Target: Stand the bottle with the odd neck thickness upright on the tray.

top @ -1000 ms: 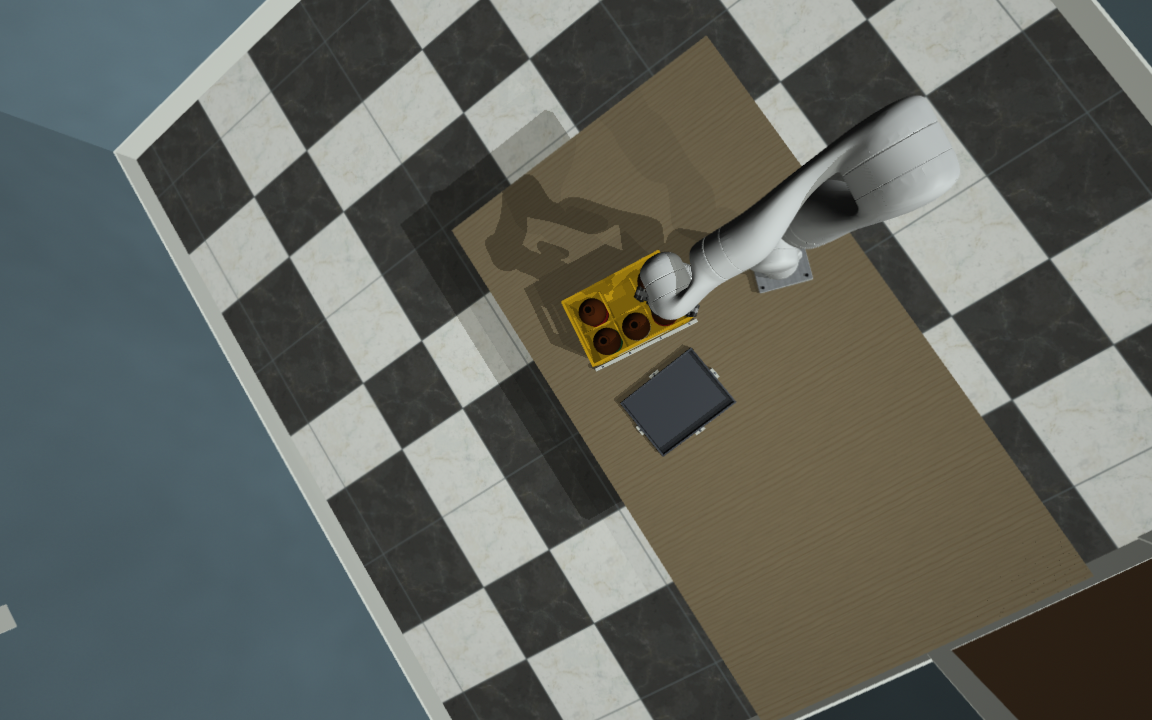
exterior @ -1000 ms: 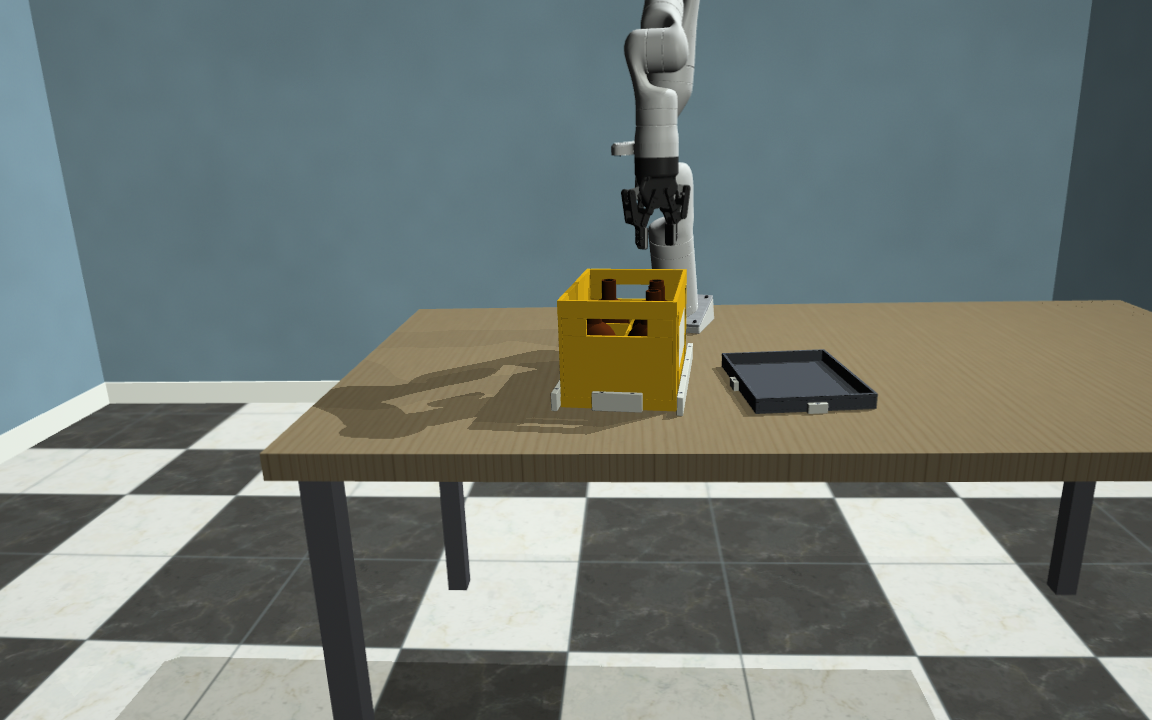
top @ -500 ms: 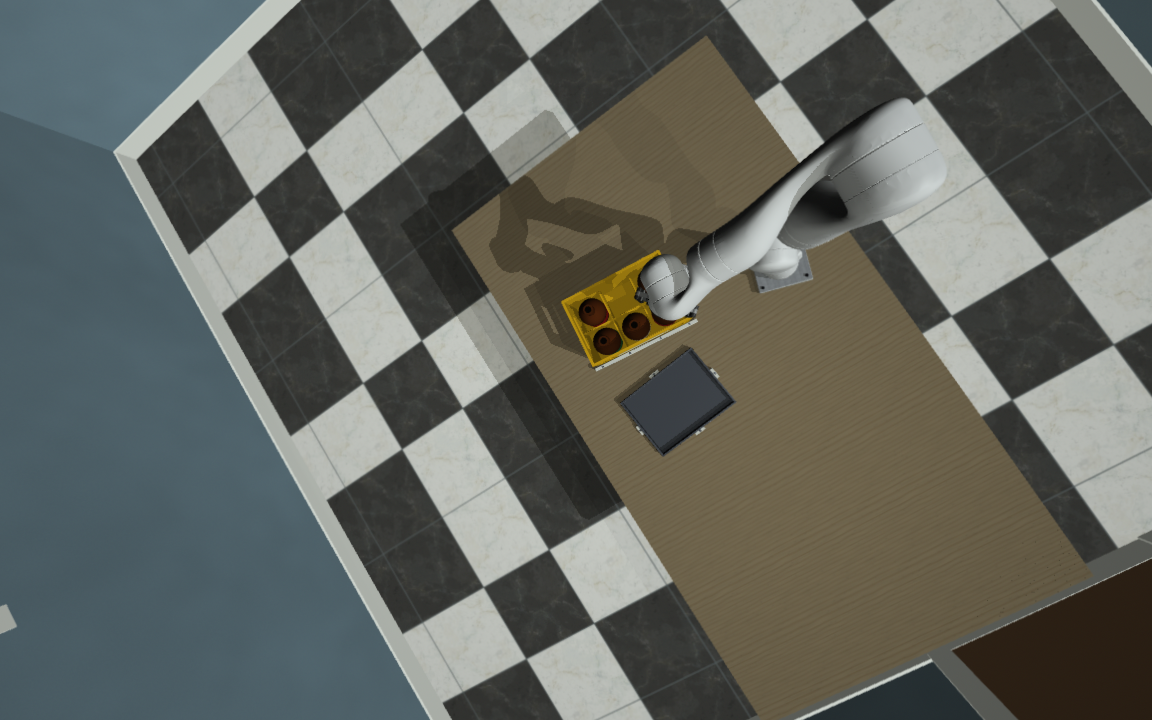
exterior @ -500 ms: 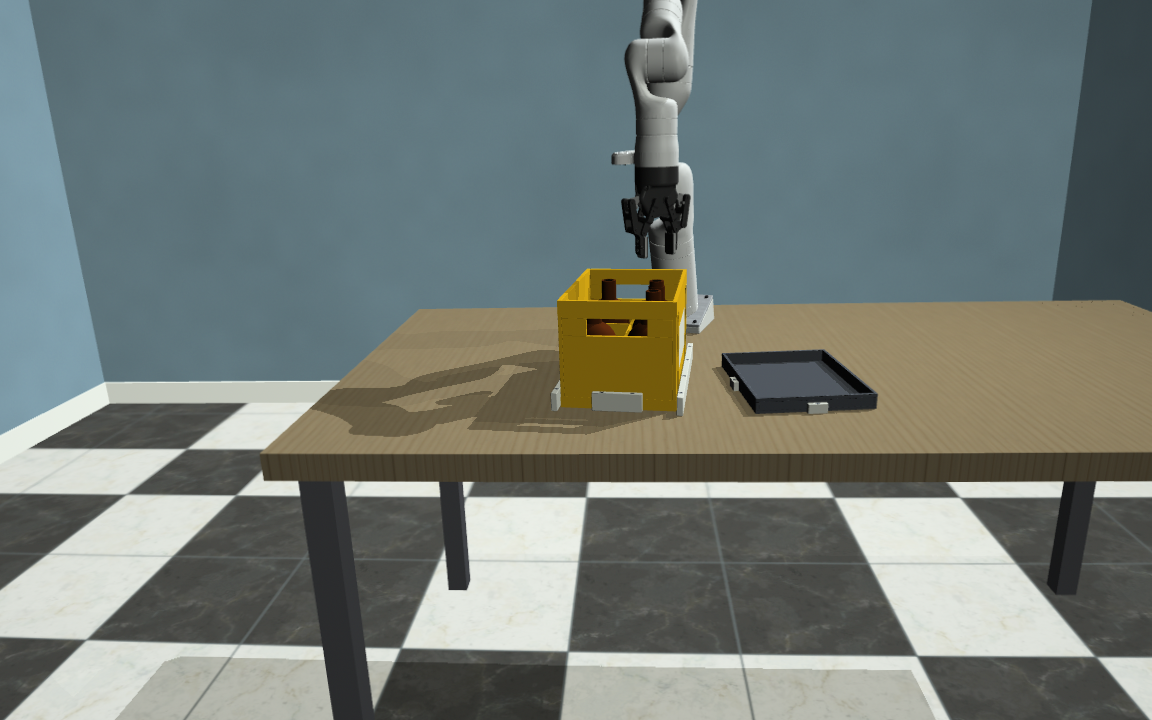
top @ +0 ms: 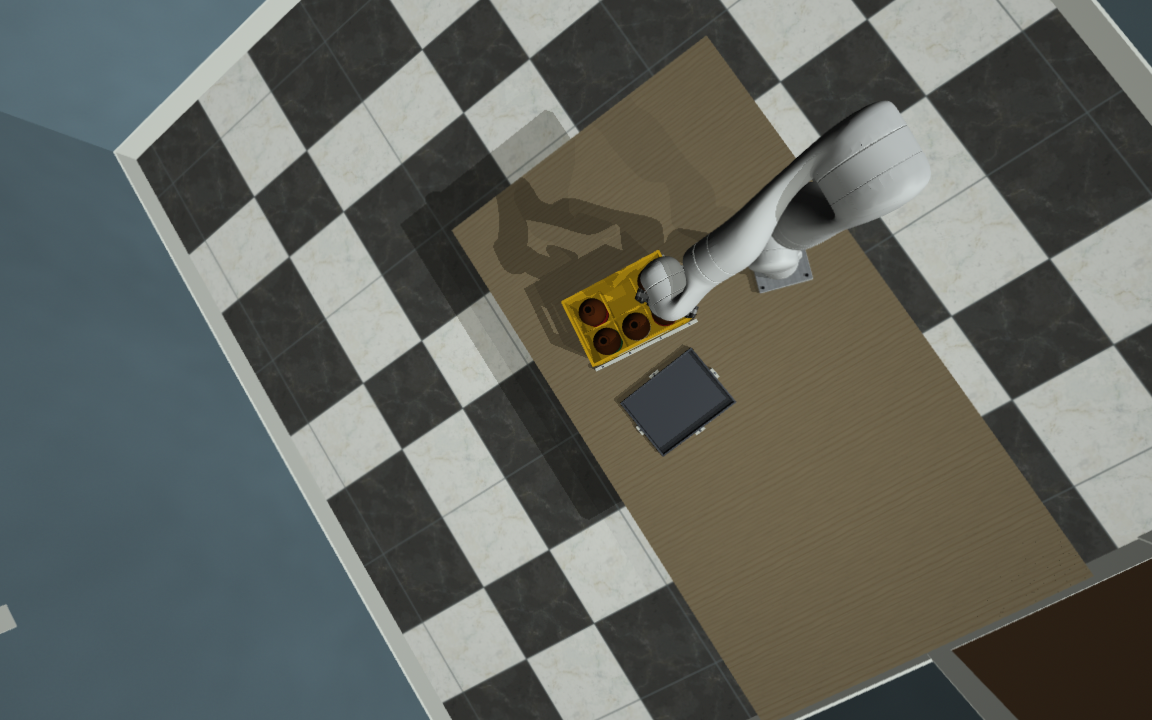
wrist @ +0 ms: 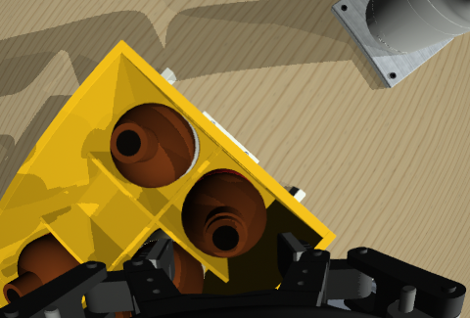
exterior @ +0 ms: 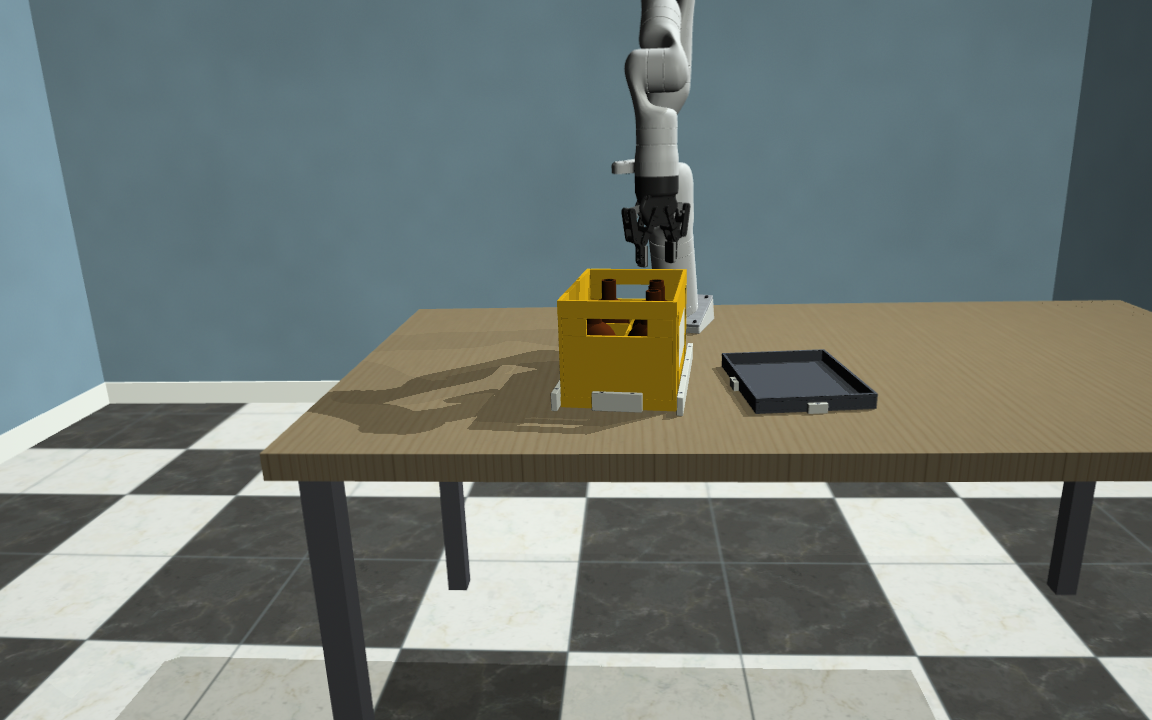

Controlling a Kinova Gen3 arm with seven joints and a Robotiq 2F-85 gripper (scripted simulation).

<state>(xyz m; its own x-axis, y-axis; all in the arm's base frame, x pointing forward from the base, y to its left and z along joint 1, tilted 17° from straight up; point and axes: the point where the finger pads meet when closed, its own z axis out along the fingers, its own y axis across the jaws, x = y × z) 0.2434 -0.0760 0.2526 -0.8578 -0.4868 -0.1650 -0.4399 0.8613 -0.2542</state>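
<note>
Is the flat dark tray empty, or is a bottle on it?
Empty. The flat dark grey tray shows only its bare floor in the top and exterior views; the brown bottles stand in the yellow crate.

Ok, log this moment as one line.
gripper: open, empty, above crate | bottles: standing in crate, none lifted | tray: no bottle on it

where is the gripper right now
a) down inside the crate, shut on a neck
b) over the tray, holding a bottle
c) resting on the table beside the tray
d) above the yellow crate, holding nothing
d: in the exterior view the gripper hangs open above the yellow crate, nothing between its fingers.
</note>
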